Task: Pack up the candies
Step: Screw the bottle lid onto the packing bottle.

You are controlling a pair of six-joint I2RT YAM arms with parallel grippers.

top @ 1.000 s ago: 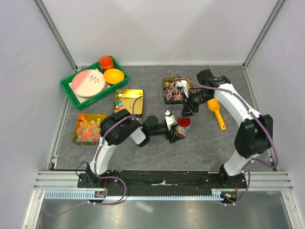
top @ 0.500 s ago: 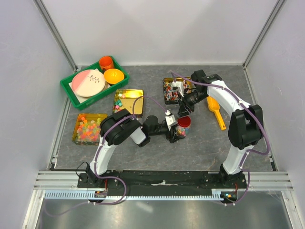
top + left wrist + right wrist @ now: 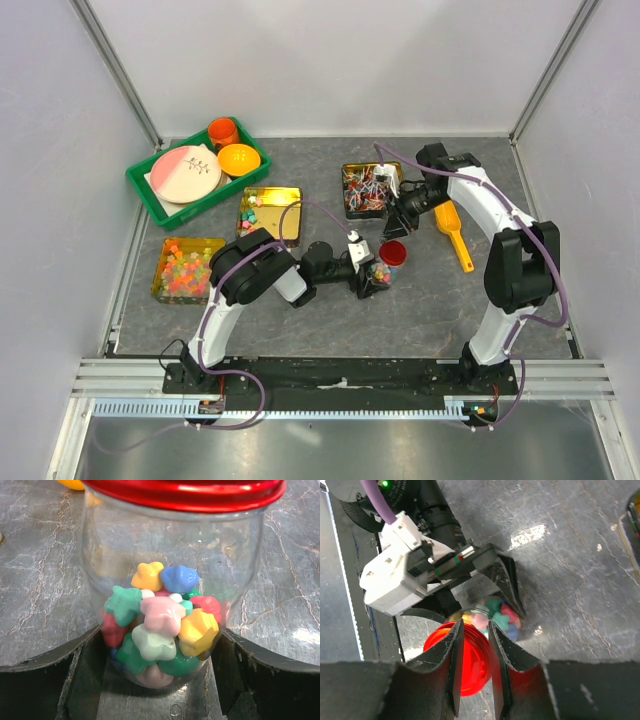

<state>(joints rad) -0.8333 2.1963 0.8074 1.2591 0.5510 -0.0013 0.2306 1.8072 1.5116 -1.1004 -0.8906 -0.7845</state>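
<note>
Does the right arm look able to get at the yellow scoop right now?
Probably yes: the yellow scoop lies uncovered close beside the right tool, with nothing between them.

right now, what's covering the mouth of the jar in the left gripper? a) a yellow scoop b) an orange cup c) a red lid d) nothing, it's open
c, a red lid sits across the top of the jar that the left gripper clamps, with the candies inside.
</note>
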